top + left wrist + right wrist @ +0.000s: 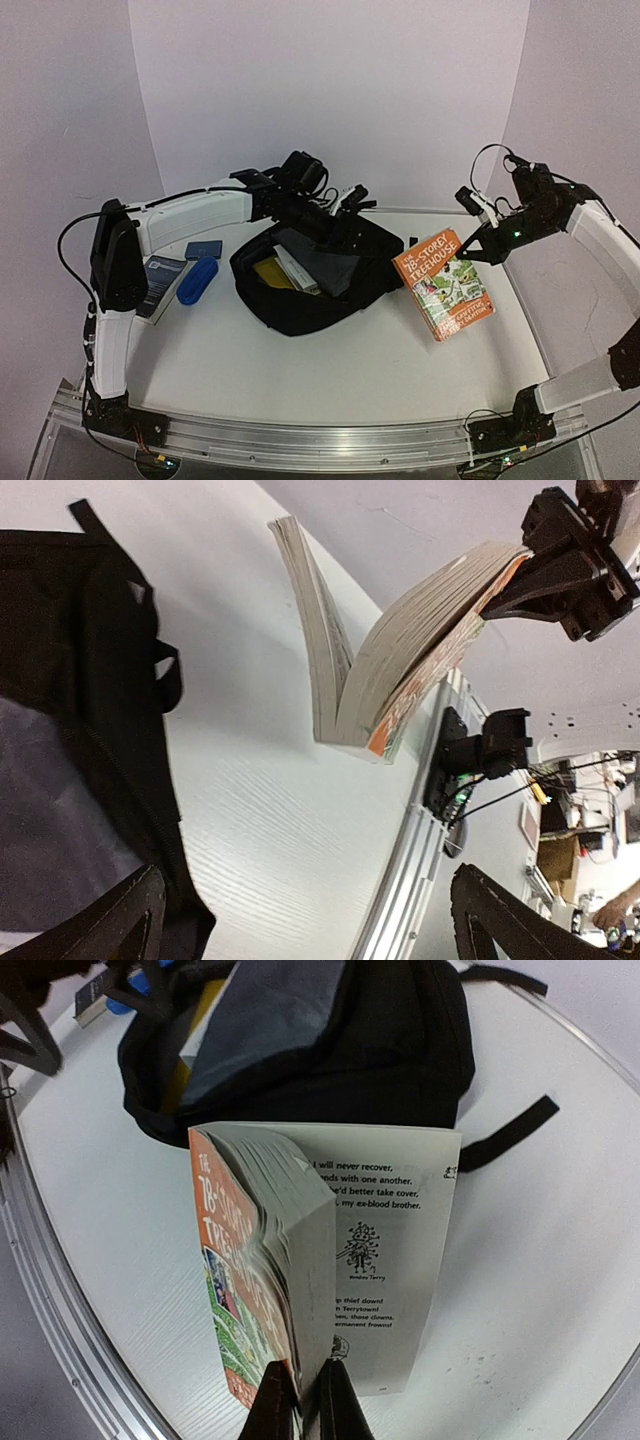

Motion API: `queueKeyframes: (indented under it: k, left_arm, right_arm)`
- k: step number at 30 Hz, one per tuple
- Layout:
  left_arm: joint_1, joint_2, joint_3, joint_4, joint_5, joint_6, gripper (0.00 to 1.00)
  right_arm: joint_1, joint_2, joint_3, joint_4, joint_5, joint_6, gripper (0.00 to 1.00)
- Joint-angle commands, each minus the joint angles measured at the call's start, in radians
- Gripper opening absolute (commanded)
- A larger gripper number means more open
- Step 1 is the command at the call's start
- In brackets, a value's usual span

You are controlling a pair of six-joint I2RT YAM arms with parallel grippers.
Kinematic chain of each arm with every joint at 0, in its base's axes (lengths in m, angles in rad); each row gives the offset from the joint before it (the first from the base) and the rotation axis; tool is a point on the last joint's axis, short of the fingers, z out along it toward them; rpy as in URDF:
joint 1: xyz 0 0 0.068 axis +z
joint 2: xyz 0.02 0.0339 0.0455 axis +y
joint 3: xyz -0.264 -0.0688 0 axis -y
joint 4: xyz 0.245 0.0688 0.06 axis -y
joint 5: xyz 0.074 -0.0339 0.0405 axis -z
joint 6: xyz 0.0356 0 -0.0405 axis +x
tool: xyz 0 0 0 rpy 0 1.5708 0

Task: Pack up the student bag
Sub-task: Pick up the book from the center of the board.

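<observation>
The student bag [300, 300], a black backpack, lies open in the middle of the table, showing grey lining and a yellow and a white book inside. My left gripper [345, 212] hovers over its far rim, open wide and holding nothing; its fingers [110, 920] frame bare table beside the bag [90, 680]. My right gripper [305, 1405] is shut on the edge of an orange "78-Storey Treehouse" book [250, 1260]. The book [445, 285] hangs tilted just right of the bag, with its back pages fallen open [400, 670].
A blue pencil case [197, 280], a small dark blue box [203, 249] and a dark booklet [160, 280] lie left of the bag. A black strap [500, 1135] trails from the bag. An aluminium rail [320, 440] runs along the table's near edge.
</observation>
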State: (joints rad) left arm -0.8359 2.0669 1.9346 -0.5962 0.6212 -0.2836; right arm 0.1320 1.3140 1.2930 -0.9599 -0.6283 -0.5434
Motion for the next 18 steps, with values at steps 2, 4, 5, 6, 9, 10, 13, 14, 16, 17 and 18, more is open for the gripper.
queueKeyframes:
  k: [2,4,5,6,9,10,13,14,16,17,18]
  left_arm:
    - [-0.016,0.086,0.126,0.004,0.225,-0.002,1.0]
    - [-0.025,0.098,0.124,0.029,0.254,-0.014,1.0]
    - [-0.027,0.101,0.119,0.042,0.265,-0.022,1.0]
    - [-0.03,0.105,0.118,0.048,0.27,-0.027,1.0]
    - [-0.039,0.113,0.131,0.049,0.272,-0.024,1.0]
    - [-0.04,0.113,0.136,0.048,0.274,-0.024,1.0]
    - [-0.04,0.107,0.145,0.044,0.276,-0.023,0.97]
    - [-0.041,0.104,0.146,0.044,0.277,-0.021,0.96]
    - [-0.04,0.1,0.146,0.039,0.286,-0.018,0.91]
    - [-0.042,0.099,0.146,0.037,0.291,-0.019,0.88]
    - [-0.041,0.097,0.147,0.034,0.294,-0.021,0.84]
  right_arm:
    - [0.043,-0.031,0.093,0.053,-0.098,0.074,0.0]
    - [0.065,-0.026,0.109,0.083,-0.102,0.106,0.0]
    - [0.078,-0.021,0.118,0.091,-0.103,0.112,0.0]
    - [0.093,-0.014,0.128,0.096,-0.104,0.115,0.0]
    - [0.133,0.005,0.146,0.109,-0.105,0.112,0.0]
    - [0.147,0.009,0.148,0.113,-0.102,0.107,0.0]
    - [0.19,0.023,0.15,0.122,-0.093,0.082,0.0]
    - [0.204,0.028,0.152,0.127,-0.092,0.078,0.0]
    - [0.238,0.041,0.162,0.14,-0.09,0.075,0.0]
    - [0.253,0.049,0.167,0.147,-0.089,0.075,0.0]
    - [0.265,0.055,0.173,0.154,-0.087,0.075,0.0]
